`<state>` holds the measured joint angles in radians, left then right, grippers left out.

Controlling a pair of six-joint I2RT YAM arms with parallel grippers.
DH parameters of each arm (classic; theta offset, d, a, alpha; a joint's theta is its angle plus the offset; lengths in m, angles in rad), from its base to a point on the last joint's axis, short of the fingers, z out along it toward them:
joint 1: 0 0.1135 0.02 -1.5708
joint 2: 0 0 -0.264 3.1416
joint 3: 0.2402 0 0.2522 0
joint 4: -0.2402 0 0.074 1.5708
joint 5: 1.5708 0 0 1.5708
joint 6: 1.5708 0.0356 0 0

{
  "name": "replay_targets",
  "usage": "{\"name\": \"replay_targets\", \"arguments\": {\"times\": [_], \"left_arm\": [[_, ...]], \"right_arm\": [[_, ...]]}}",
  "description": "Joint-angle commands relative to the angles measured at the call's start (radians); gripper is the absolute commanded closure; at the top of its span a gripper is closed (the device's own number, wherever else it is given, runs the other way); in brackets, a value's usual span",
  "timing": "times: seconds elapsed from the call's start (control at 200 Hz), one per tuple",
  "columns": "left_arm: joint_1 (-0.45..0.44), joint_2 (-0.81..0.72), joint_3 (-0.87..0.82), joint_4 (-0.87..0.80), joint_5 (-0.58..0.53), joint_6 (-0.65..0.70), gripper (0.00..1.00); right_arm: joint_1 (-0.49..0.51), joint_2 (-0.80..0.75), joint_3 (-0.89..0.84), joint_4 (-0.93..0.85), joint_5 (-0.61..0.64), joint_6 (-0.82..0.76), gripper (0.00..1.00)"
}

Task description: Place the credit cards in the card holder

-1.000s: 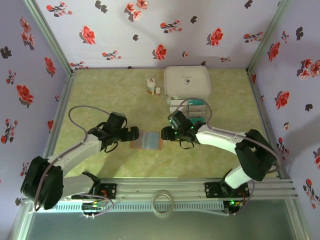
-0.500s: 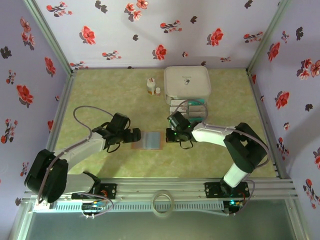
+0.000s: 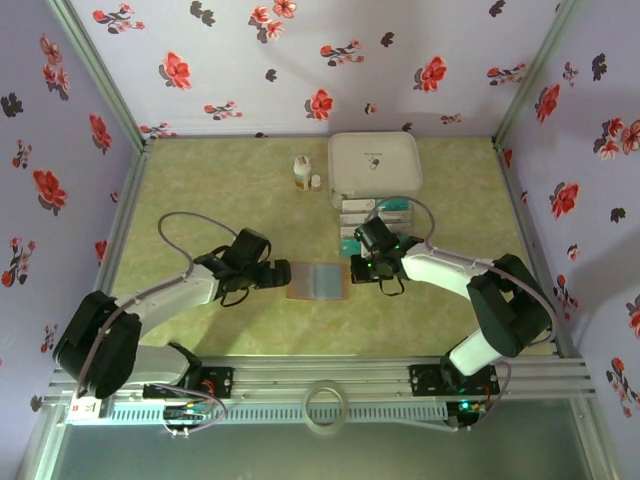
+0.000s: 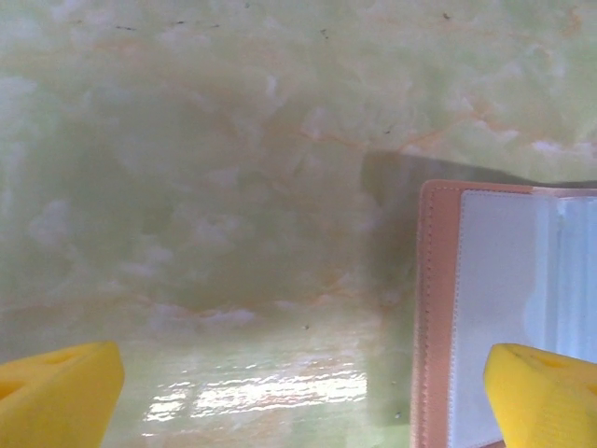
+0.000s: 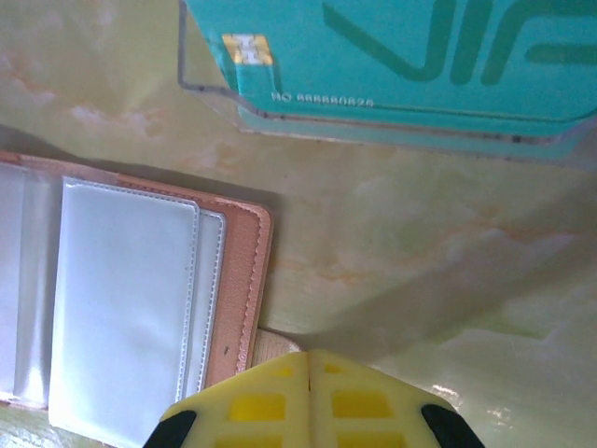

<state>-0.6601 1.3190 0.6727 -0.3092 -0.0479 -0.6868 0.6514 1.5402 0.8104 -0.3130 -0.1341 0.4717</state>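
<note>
The card holder [image 3: 318,281] lies open on the table, brown rim around a pale blue-grey inner face. My left gripper [image 3: 276,273] is at its left edge and stands wide open [image 4: 303,397]; its right finger [image 4: 546,392] hangs over the holder's inner face [image 4: 508,280]. My right gripper [image 3: 360,268] is at the holder's right edge with its fingers [image 5: 280,411] pressed together. A small tan tab [image 5: 272,344] beside the holder's rim [image 5: 252,271] runs under them. The credit cards [image 3: 375,222] lie stacked just beyond; a teal card [image 5: 401,56] tops the stack.
A large white rounded-square box [image 3: 374,163] stands behind the card stack. Two small white bottles [image 3: 301,172] stand left of it. Flowered walls close in the green marbled table [image 3: 200,200] on three sides, and a metal rail [image 3: 330,375] runs along the near edge.
The open card holder has slid to the right. Both grippers have moved right with it, the right one closer to the card stack.
</note>
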Motion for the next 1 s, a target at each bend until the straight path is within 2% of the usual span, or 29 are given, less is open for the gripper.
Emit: {"name": "replay_targets", "arguments": {"times": [0.0,0.105,0.17,0.28,0.51,0.705,0.845,0.995], "left_arm": [[-0.014,0.016,0.044,0.01,0.017,-0.042,0.0],[-0.016,0.018,0.057,0.013,0.03,-0.063,0.0],[-0.015,0.02,0.069,0.009,0.038,-0.076,0.0],[-0.016,0.021,0.1,-0.018,0.051,-0.102,0.0],[-0.01,0.003,0.224,-0.151,0.083,-0.211,0.0],[0.017,0.028,0.372,-0.274,0.126,-0.367,0.0],[0.029,0.059,0.489,-0.372,0.163,-0.476,0.0],[0.036,0.091,0.62,-0.509,0.174,-0.612,0.0]], "right_arm": [[-0.004,-0.03,-0.026,-0.033,-0.019,-0.012,1.0],[-0.004,-0.057,-0.045,-0.034,-0.02,0.0,1.0],[-0.006,-0.073,-0.045,-0.041,-0.016,0.008,0.83],[-0.006,-0.128,-0.028,-0.069,-0.015,0.022,0.69],[-0.041,-0.258,0.044,-0.158,0.077,0.036,0.54],[-0.106,-0.238,0.138,-0.195,0.148,0.002,0.46],[-0.165,-0.167,0.184,-0.173,0.108,-0.033,0.45],[-0.17,-0.076,0.247,-0.171,0.074,-0.094,0.46]]}}
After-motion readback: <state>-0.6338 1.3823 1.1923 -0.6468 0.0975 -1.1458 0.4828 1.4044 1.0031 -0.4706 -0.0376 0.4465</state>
